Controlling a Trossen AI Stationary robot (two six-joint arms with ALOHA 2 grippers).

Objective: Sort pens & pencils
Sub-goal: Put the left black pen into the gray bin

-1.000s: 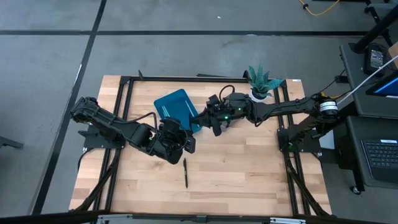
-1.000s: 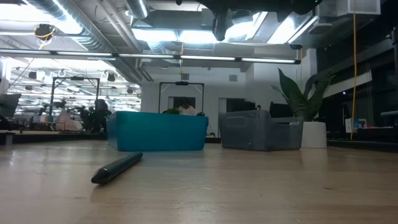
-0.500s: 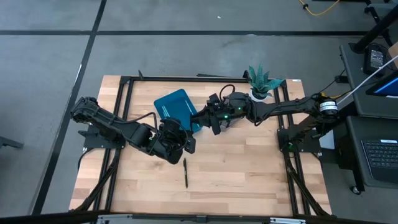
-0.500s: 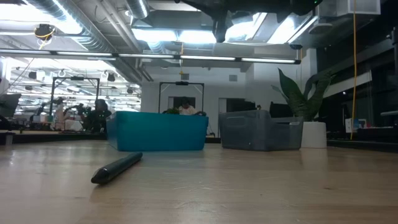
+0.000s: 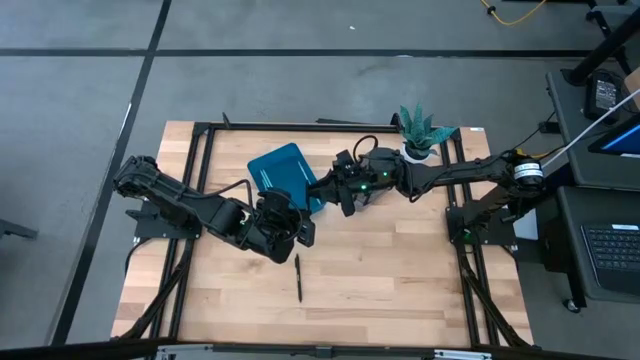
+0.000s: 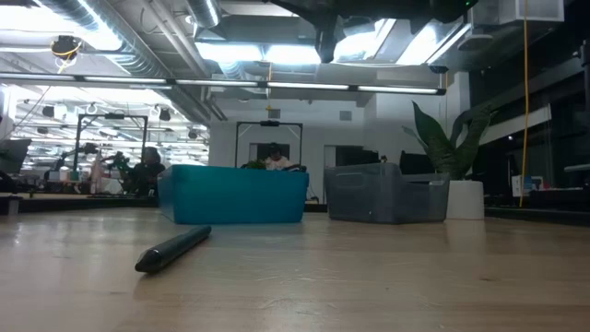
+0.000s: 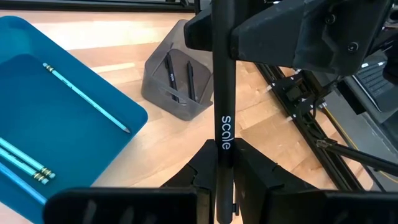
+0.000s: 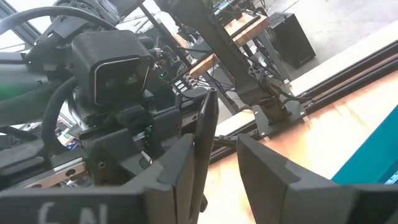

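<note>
Left pincer [image 7: 219, 186]: closed on a black pen [image 7: 222, 93] marked "scale", held above the counter [image 5: 400, 270] by the teal tray [image 5: 283, 170].
Right pincer [image 8: 214, 162]: fingers parted, holding nothing, beside the left.
Teal tray: light blue pencils [image 7: 84, 98] inside.
Grey bin [image 7: 177, 78]: two black pens.
Counter: one black pen [image 5: 298, 277] lying loose near the front.

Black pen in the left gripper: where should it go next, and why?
Probably the left gripper, shut on the black pen, should hand it to the right gripper, which should carry it to the grey plastic bin, which already holds two black pens; the right gripper stands open.
</note>
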